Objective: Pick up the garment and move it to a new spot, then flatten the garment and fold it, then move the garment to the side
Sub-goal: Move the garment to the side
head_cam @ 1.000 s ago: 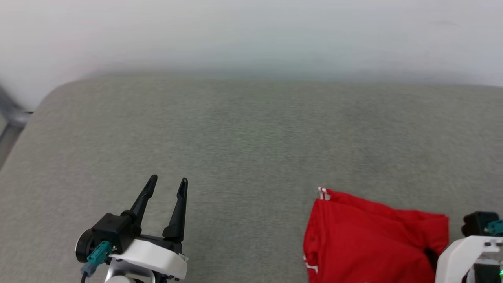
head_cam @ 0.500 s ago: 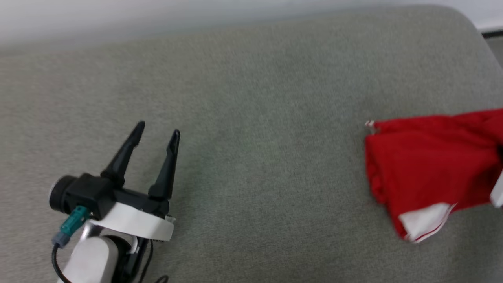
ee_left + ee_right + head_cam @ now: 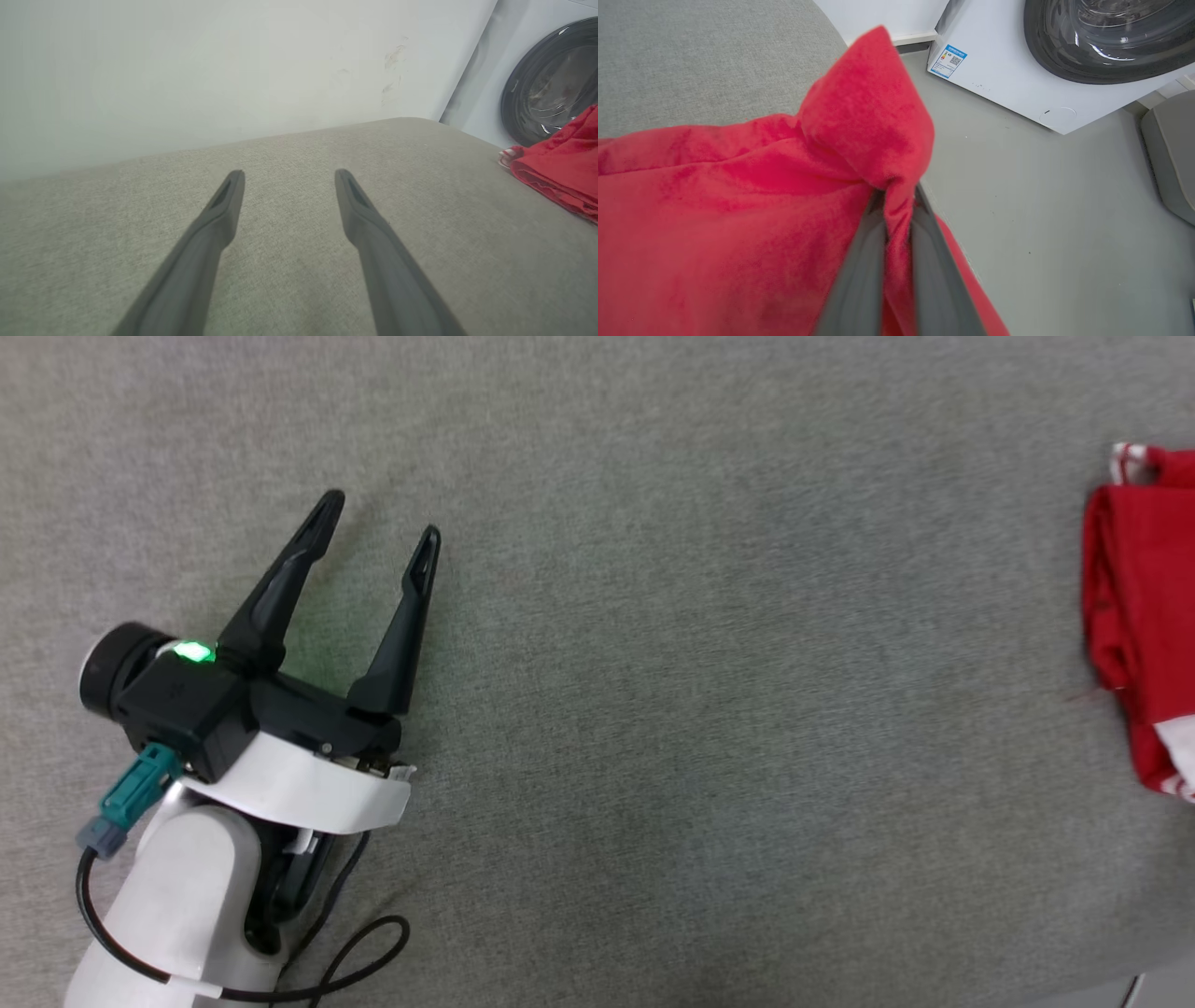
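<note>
Head view first, Jo asks: where is the shirt [image 3: 1134, 607]?

Sam: At the far right edge of the frame, bunched on the grey cushion [image 3: 700, 709]. In the right wrist view it fills the left and middle, close to where the cushion ends and the floor [image 3: 1041, 210] begins.

Jo: What is holding it?

Sam: The right pincer [image 3: 896, 200] is closed on a thin fold of red cloth, which pokes up past its tips. The left pincer [image 3: 381, 516] stands wide open with nothing in it, at the left of the frame, well apart from the shirt.

Jo: What worries you?

Sam: I think the pinch is small. It has one ridge of cloth, and the rest lies slack in layers. If the arm pulls quickly, the fold could slide out, or the layers could drag on the cushion and spread.

Jo: And the edge?

Sam: That is my bigger worry. With the floor and the washing machine [image 3: 1008, 74] just beyond, a loose hem could spill over the edge and pull the rest after it. The open pincer is too far off to catch it.
</note>
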Robot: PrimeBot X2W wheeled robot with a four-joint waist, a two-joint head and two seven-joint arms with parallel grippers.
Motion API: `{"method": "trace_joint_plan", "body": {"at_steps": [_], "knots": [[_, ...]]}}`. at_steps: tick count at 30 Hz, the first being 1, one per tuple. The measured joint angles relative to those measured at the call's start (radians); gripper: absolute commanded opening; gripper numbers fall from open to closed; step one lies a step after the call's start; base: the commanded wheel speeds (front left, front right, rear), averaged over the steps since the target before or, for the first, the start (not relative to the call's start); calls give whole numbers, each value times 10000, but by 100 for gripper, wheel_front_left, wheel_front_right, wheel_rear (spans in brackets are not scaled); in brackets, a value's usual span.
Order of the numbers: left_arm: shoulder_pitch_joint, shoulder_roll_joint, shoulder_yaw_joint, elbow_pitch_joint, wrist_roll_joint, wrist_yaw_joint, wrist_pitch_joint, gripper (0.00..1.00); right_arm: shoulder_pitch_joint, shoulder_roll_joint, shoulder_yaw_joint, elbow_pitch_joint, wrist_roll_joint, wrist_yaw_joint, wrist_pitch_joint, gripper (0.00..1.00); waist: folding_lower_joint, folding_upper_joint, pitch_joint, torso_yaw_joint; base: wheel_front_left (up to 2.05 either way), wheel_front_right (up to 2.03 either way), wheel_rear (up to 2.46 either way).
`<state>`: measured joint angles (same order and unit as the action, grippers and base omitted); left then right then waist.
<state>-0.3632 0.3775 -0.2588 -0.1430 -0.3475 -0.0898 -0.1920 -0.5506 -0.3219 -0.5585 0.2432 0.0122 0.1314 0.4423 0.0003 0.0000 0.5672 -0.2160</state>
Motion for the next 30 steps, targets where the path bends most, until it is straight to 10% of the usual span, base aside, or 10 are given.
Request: {"method": "trace_joint_plan", "body": {"at_steps": [2,5,15,30], "knots": [[-148,12,-65,-50,0,-52,0,100,-194,-15,-150,301,-255,0,-385,0,0,0,226,50,0,0,0],[-299,27,-161,-44,-12,-73,-2,100,-405,67,-403,696,-708,-2,-1026,100,0,-1,439,149,0,0,0],[-188,-291,-297,594,-261,-36,-301,100,-559,499,-1269,1379,-1969,0,-3384,100,-2,-1,-214,343,0,0,0],[1823,-1306,146,1944,-704,782,-669,100,2201,1064,736,654,-708,-2,-5359,100,-6,0,-2965,1080,0,0,0]]}}
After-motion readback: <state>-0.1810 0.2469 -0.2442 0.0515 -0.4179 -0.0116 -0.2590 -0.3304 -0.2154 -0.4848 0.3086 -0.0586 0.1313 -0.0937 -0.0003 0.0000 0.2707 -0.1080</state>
